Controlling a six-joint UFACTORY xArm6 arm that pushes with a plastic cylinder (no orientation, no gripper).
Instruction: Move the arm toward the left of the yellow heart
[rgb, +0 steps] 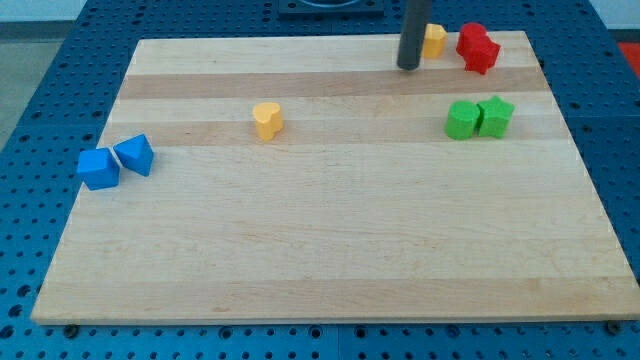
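Left of centre: yellow heart (267, 119) upright, lobes up; my tip (408, 66) well right; no claw.

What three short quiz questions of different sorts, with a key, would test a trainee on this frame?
1. True or false: my tip touches the yellow heart.
2. Which pair sits at the view's left edge? A red blocks, B blue blocks, C green blocks.
3. Fill in: the yellow block beside my tip lies toward the view's ____.

Key: 1 false, they are apart. 2 B, the blue blocks. 3 top.
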